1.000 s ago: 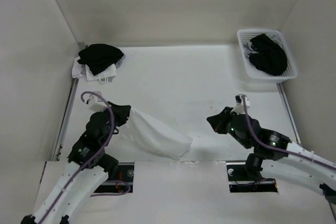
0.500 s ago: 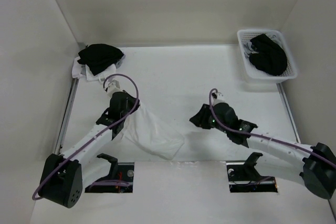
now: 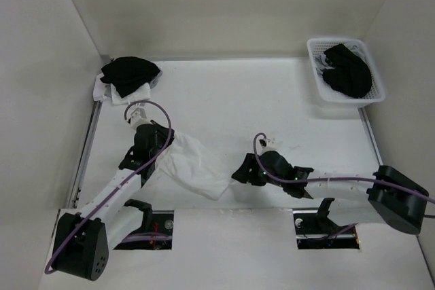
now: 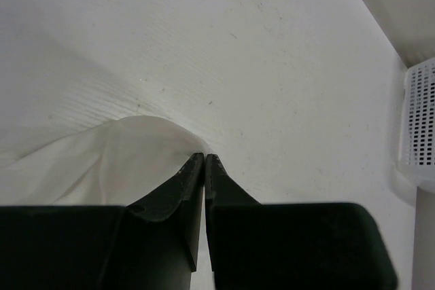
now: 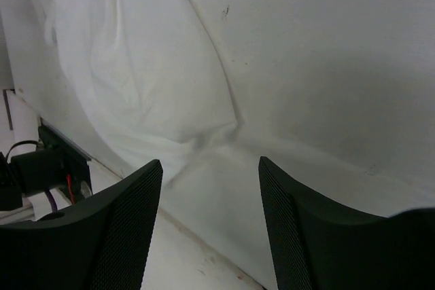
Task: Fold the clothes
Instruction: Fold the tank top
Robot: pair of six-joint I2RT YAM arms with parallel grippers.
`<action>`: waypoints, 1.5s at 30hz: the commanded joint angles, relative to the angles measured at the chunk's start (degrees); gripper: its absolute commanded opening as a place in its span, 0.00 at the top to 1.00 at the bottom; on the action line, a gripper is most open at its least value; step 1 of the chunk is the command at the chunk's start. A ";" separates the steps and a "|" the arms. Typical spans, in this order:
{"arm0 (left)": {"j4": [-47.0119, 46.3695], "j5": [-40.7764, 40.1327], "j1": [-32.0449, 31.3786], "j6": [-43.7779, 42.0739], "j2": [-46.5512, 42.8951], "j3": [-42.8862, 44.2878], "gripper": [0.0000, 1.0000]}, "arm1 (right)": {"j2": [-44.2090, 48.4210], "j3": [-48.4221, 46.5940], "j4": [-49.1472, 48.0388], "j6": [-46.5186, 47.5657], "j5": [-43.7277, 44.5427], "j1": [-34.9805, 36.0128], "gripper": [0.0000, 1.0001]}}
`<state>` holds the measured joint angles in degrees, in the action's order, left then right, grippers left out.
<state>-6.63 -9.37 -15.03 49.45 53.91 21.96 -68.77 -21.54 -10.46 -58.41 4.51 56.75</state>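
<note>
My left pincer (image 4: pixel 204 157) is clamped on one end of the white top (image 3: pixel 197 168), I judge so that the cloth stretches out across the worktop (image 3: pixel 238 100) and can be laid over itself. My right pincer (image 5: pixel 209 162) hovers just beside the top's other end, jaws apart and empty, ready to take that corner. Far right of the top, a basket (image 3: pixel 314 47) holds black clothes (image 3: pixel 348 71); far left of the top lies a black-and-white pile (image 3: pixel 129 76)

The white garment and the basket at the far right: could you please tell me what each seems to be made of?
White garment: thin matte fabric; it drapes in soft folds and looks slightly sheer. Basket: likely rigid white plastic, with perforated grid walls.
</note>
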 commanded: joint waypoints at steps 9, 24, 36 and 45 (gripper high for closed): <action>-2.07 1.54 0.48 -0.32 -2.32 -0.77 0.97 | -13.49 -1.31 -18.72 -4.16 0.23 -3.18 0.49; -2.07 1.63 0.48 -0.06 -2.76 -0.60 0.97 | -11.04 -0.79 -15.21 -5.75 0.49 -1.96 0.45; -1.98 1.63 0.13 0.12 -3.20 -0.25 0.97 | -13.31 -0.43 -14.50 -8.12 0.06 -0.28 0.54; -0.67 1.72 -0.04 0.21 -5.65 0.19 0.97 | -7.18 -0.69 -16.35 -6.64 3.82 0.42 0.91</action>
<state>-6.50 -8.32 -15.03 49.47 50.68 21.69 -80.64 -20.93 -24.29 -66.19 4.86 56.38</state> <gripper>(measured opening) 0.033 0.102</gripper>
